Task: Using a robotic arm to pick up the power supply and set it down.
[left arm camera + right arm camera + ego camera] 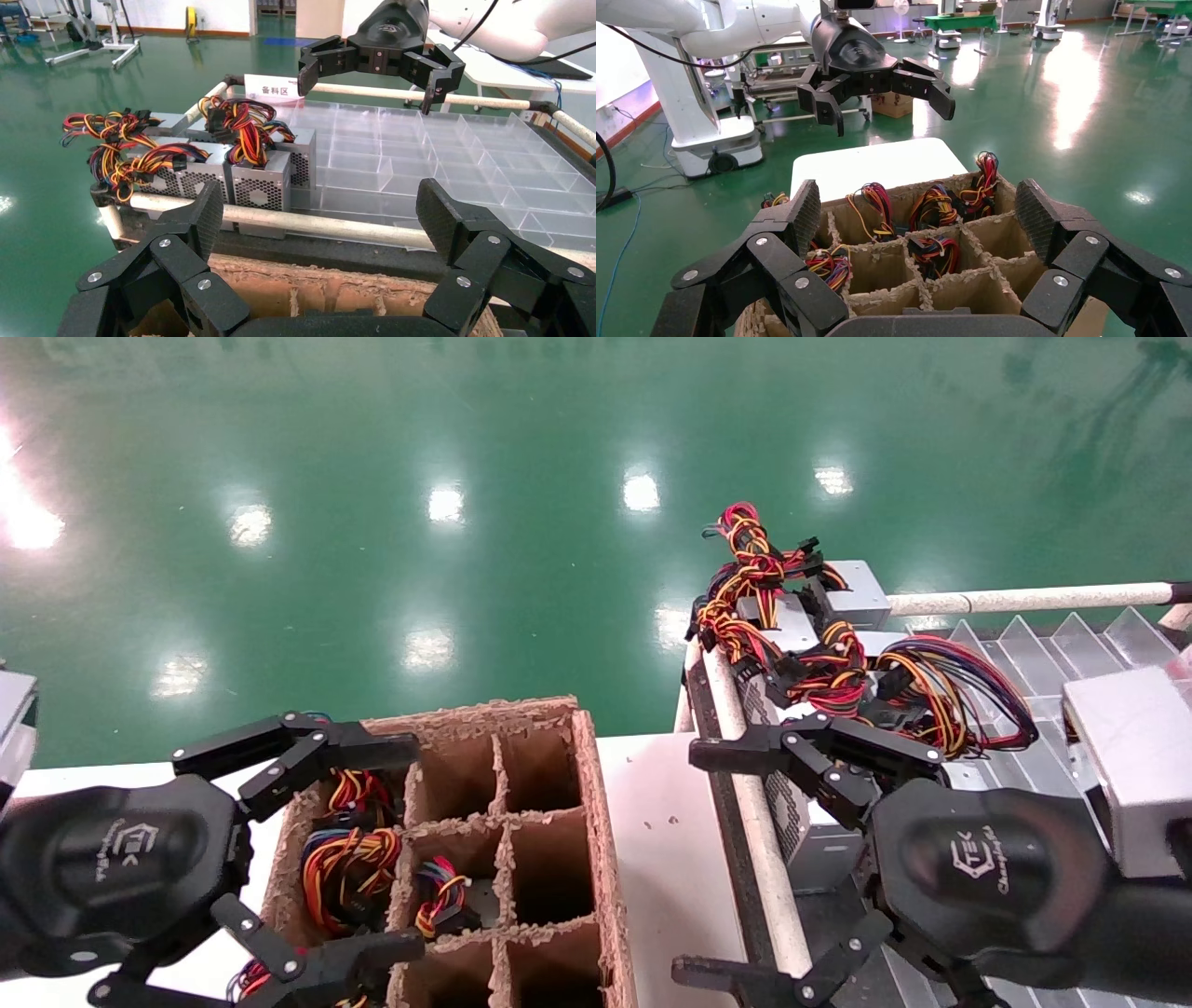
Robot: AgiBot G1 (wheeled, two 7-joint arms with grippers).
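Several silver power supply boxes with red, yellow and black wire bundles stand at the clear tray's far left corner (857, 593) (260, 186). One grille-faced power supply (805, 836) lies just inside the tray's rail, under my right gripper. My right gripper (694, 864) (921, 210) hovers open above that rail, holding nothing. My left gripper (410, 845) (320, 210) hangs open and empty over the left side of the cardboard box (601, 822). More wire bundles (349, 868) (933, 207) fill several of the box's cells.
The brown cardboard box (989, 284) has a grid of cells, and those on its right side hold nothing. A clear compartment tray (1052, 645) (436, 161) with a white tube rail (756, 822) stands to the right. White tabletop (666, 859) separates them. Green floor lies beyond.
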